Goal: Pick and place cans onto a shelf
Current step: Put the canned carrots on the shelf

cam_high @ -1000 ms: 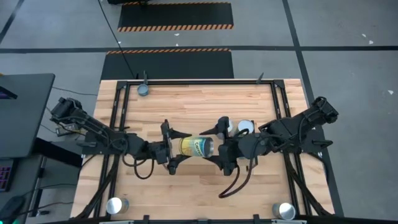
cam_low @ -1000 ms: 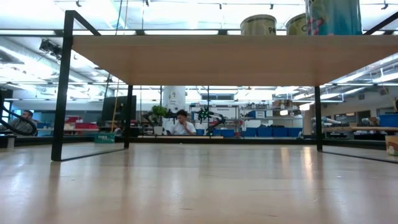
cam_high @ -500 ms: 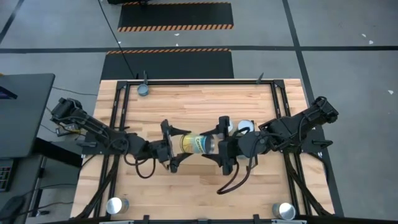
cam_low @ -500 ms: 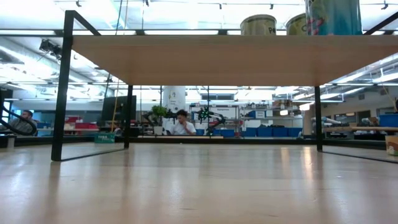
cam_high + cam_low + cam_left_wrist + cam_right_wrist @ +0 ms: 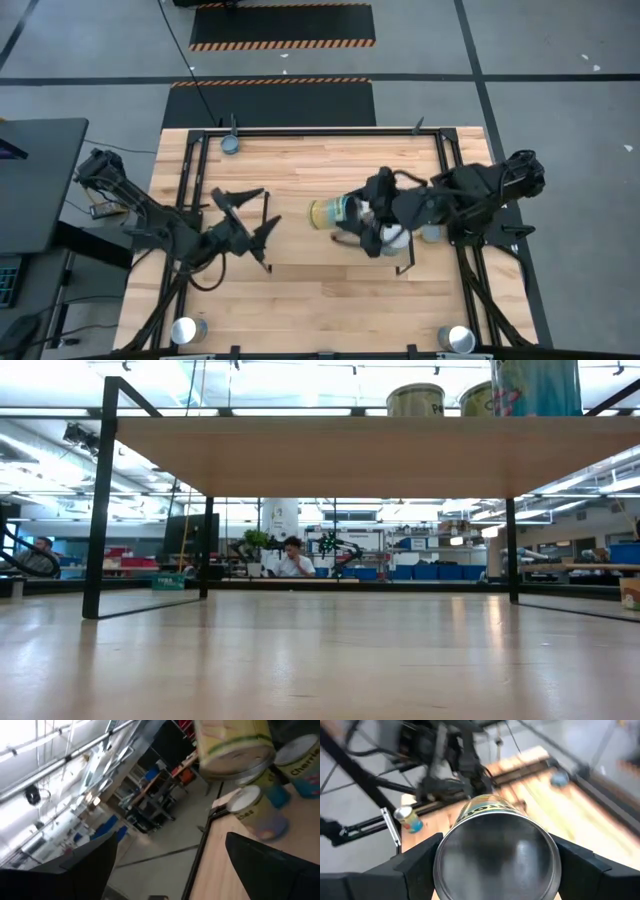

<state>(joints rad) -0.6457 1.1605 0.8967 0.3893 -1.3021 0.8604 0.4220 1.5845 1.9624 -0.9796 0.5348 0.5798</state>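
A lab or workshop hall — blue storage bins, workbenches, hazard-striped floor mats

Left claw spread wide; right claw clamped.

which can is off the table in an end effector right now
The yellow-labelled can, lying sideways in the right end effector above mid-table. The others stand upright: one at the far edge, two at the near corners, a few by the right end effector.
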